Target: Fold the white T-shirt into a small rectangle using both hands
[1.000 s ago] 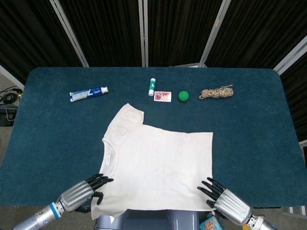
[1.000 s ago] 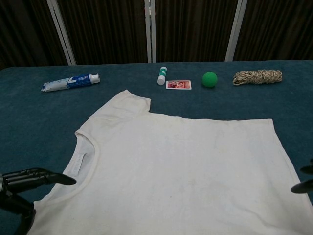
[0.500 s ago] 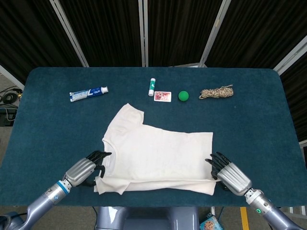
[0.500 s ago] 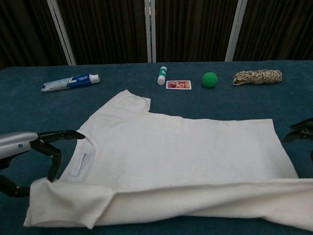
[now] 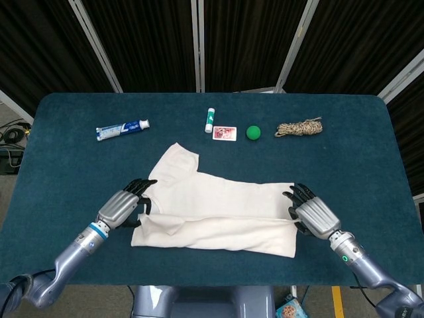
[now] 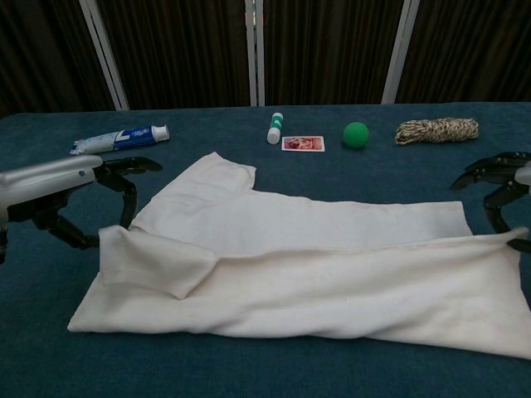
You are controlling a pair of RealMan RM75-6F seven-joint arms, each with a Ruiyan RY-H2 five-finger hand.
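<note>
Head view shows both hands whole: left hand point(image 5: 123, 207) and right hand point(image 5: 310, 216) each pinch the half-folded white T-shirt's point(image 5: 218, 212) edge; chest view crops them.

On the table point(image 5: 59, 218) there is one white T-shirt point(image 5: 218, 212), one toothpaste tube point(image 5: 122, 129), one glue stick point(image 5: 209, 119), one playing card point(image 5: 224, 133), one green ball point(image 5: 253, 132) and one bundle of rope point(image 5: 299, 127), which makes five small items in the far row besides the single garment. Two robot hands show, one left hand point(image 5: 124, 207) and one right hand point(image 5: 309, 215), each on its own arm, so two arms. Behind the one table stand dark curtain panels split by pale poles point(image 5: 197, 45), of which four can be counted in the head view
</note>
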